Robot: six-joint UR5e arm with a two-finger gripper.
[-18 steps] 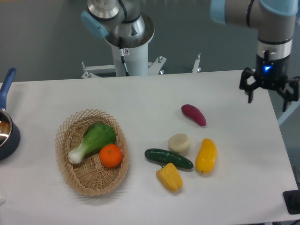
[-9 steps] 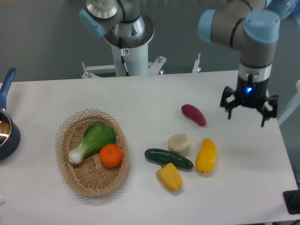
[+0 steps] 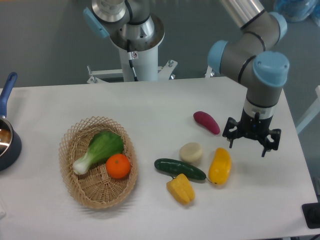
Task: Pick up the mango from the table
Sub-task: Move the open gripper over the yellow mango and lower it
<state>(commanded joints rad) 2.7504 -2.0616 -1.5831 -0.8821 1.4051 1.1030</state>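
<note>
Mango (image 3: 220, 166) unmoved, gripper (image 3: 251, 139) now closer.

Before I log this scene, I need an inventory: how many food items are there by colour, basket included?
Yellow: 2, the mango and bell pepper
Green: 2, the cucumber and bok choy in the basket
Orange: 1, the orange
Purple-red: 1, the sweet potato
Cream: 1, the round potato-like item
Total: 7
</note>
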